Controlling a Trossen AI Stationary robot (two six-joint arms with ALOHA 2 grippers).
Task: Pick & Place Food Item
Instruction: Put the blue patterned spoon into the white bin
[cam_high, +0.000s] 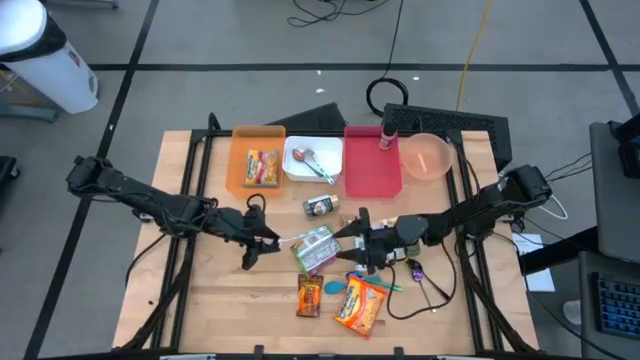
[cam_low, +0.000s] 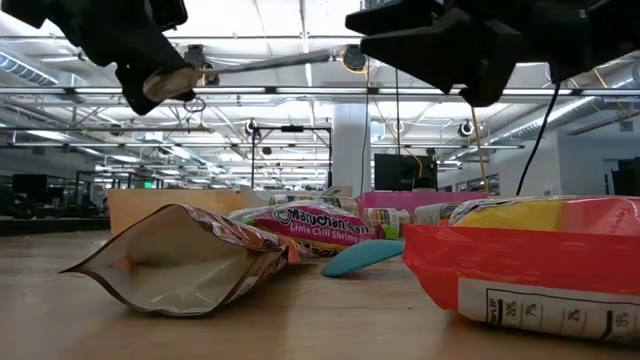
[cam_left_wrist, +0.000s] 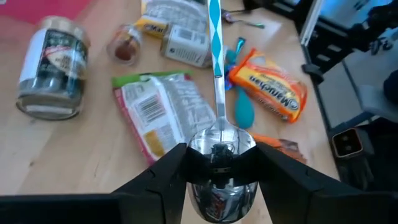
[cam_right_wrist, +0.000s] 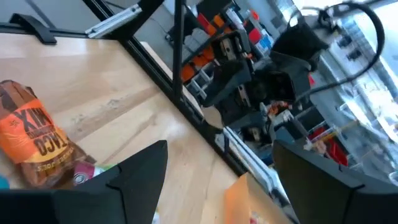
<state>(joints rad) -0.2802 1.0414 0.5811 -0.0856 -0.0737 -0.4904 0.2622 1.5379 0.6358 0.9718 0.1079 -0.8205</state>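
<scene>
Spoon (cam_left_wrist: 217, 134): my left hand (cam_high: 262, 240) is pinching its bowel-end bowl, handle w/ blue-white pattern sticking out ahead, held above the surface (cam_high: 200, 290), left of the green pouch (cam_high: 315, 247). From the left wrist cam I see below it a jar (cam_left_wrist: 53, 68) lying on its side, the pouch, an orange noodle pack (cam_left_wrist: 268, 84) and a teal bit (cam_left_wrist: 244, 112) beside it. Right hand (cam_high: 358, 243) is spread, nothing in it, hovering just right of the pouch, above the surface. Orange tray (cam_high: 256, 160), white dish (cam_high: 312, 160), red tray (cam_high: 372, 165), pink bowl (cam_high: 427, 157) sit along the far edge. Taco bag (cam_high: 309, 296) near the front.
</scene>
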